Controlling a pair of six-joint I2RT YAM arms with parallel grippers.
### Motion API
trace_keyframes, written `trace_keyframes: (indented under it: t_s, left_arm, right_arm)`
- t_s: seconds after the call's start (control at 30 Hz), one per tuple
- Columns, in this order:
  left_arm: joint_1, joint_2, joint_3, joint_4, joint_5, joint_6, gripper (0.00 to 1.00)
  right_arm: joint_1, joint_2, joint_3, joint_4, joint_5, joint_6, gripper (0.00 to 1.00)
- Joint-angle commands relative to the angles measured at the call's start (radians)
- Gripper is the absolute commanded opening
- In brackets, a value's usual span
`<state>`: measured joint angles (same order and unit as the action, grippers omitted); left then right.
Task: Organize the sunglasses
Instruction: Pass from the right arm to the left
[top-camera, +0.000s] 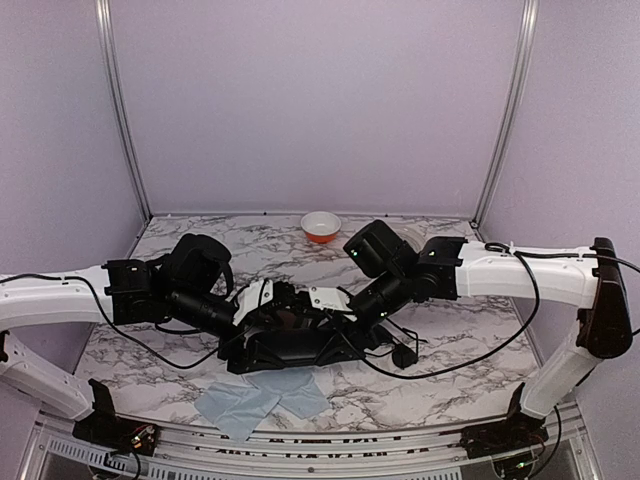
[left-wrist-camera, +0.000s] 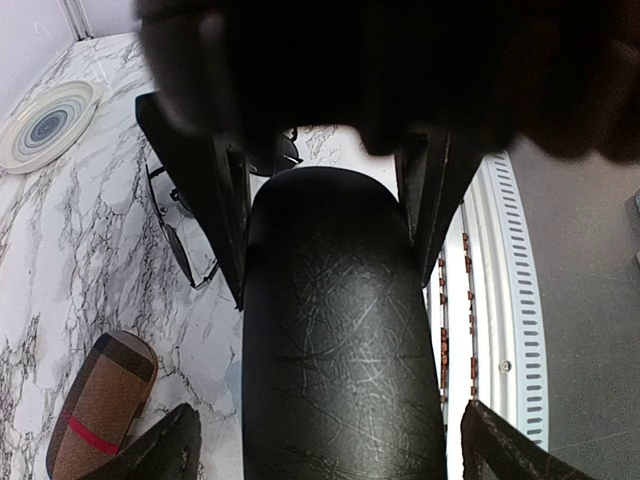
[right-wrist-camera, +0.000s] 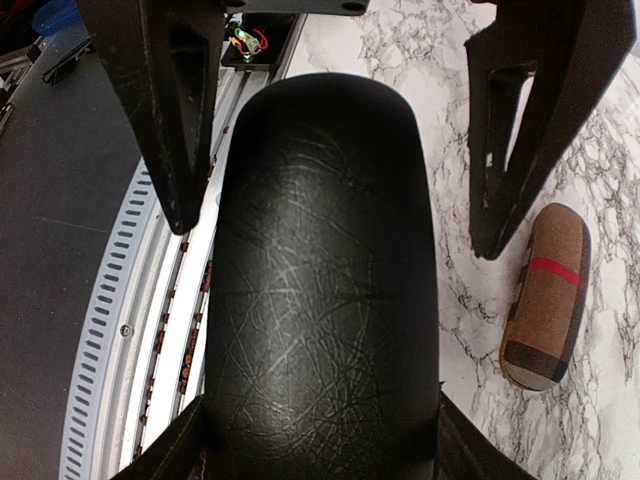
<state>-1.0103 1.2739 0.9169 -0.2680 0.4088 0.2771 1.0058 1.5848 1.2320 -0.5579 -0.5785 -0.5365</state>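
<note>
The right gripper holds the black case, the left straddles it, fingers apart; sunglasses lie beside it.

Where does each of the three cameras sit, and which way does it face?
Top external: high behind the arms, facing the table; both arms show.
Left wrist: looks down along the black case, the sunglasses beside; own fingers flank it.
Right wrist: the same case's other end; own fingers flank it.
Shared: both wrists see the plaid case.

Glossy black case, brown plaid red-striped case, white-grey marbled table, orange-and-white bowl.
</note>
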Motion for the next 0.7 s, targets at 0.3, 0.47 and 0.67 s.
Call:
trace_keyframes:
  t_s: [0.3, 0.47, 0.67]
  left_arm:
    - [-0.012, -0.066, -0.033, 0.02, -0.025, 0.029, 0.93]
    - [-0.011, -0.078, -0.036, 0.026, -0.035, 0.037, 0.91]
    - [-0.011, -0.08, -0.036, 0.035, -0.037, 0.034, 0.84]
  right_arm:
    - [-0.004, -0.072, -0.021, 0.076, -0.004, 0.004, 0.48]
    - [-0.004, -0.09, -0.032, 0.074, 0.005, 0.01, 0.48]
    - [-0.004, -0.094, -0.03, 0.077, -0.001, 0.018, 0.47]
